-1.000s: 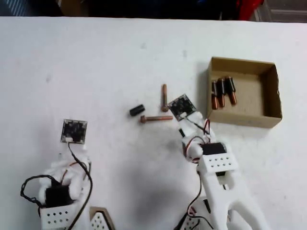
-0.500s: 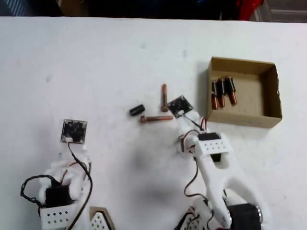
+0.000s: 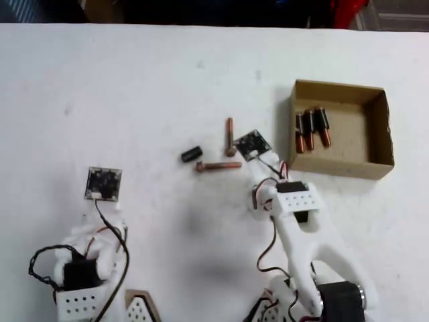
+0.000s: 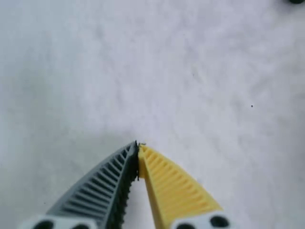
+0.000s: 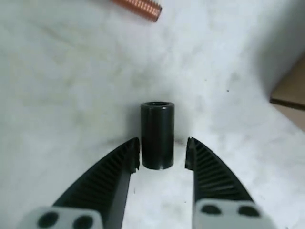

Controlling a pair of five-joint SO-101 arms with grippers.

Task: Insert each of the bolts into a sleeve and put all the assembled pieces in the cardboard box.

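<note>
Inside parted right claw (image 5: pixel 162 142): short black hollow sleeve (image 5: pixel 157 135), smooth; left claw (image 4: pixel 138 149) closed, empty.

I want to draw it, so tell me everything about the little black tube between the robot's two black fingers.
The black tube is a short, smooth cylinder, maybe plastic or metal, with a round hole at its far end. Nothing sticks out of it. It rests on the white table between the open fingers of the right end effector. One finger is almost against it; the other leaves a small gap.
</note>
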